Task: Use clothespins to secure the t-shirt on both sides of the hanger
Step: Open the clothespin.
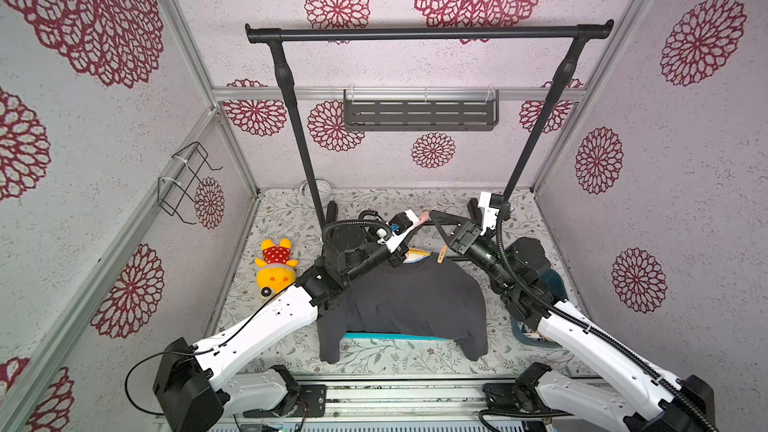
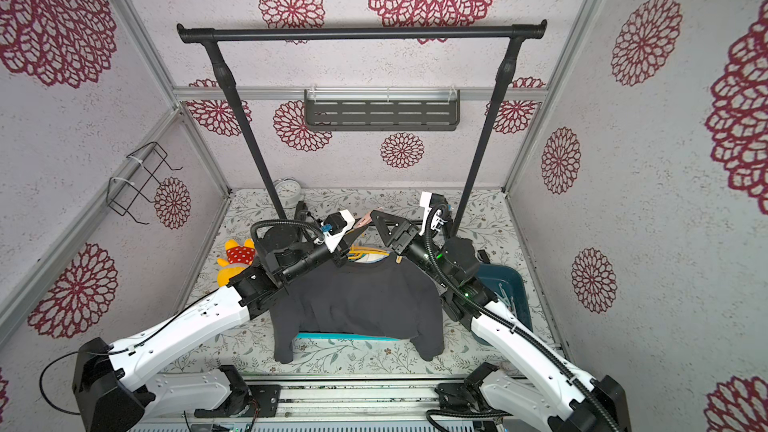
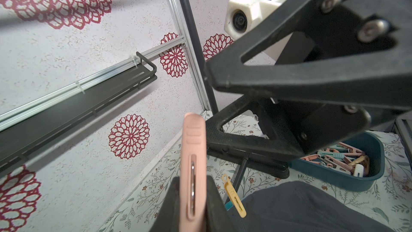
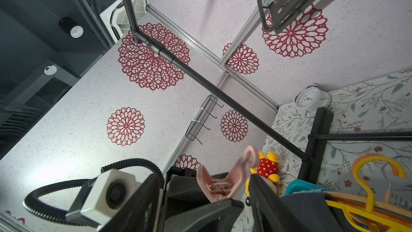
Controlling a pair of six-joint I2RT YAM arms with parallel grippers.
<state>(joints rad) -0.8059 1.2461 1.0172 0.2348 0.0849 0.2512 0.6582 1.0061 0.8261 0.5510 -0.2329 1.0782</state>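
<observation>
Left wrist view gives you the clearest read: your left tool (image 3: 192,181) is clamped narrow on a pink clothespin (image 3: 192,152), gripping its lower half so the ridged end sticks out past the fingertips. Facing it, your right tool (image 1: 434,218) stands with its jaws well apart, one dark triangular finger on either side of the pin's free end. From the right wrist view the pin sits between those fingers with its two handles splayed and close to one finger, but you cannot tell whether anything touches. Both tools meet above the back of the table (image 1: 374,361), just beyond the collar of the dark t-shirt (image 1: 411,301), which lies spread in the middle of the table. Yellow and orange hanger hooks (image 4: 365,186) poke out at its neck. A yellowish clothespin (image 1: 441,254) sits on the shirt's shoulder edge just beside the collar, on your right arm's side. Spare clothespins (image 3: 338,159) in pink, mint and whitish are heaped in a dark teal tub (image 3: 330,179) on the table under your right arm. A yellow plush toy (image 1: 276,270) lies beside your left arm.
</observation>
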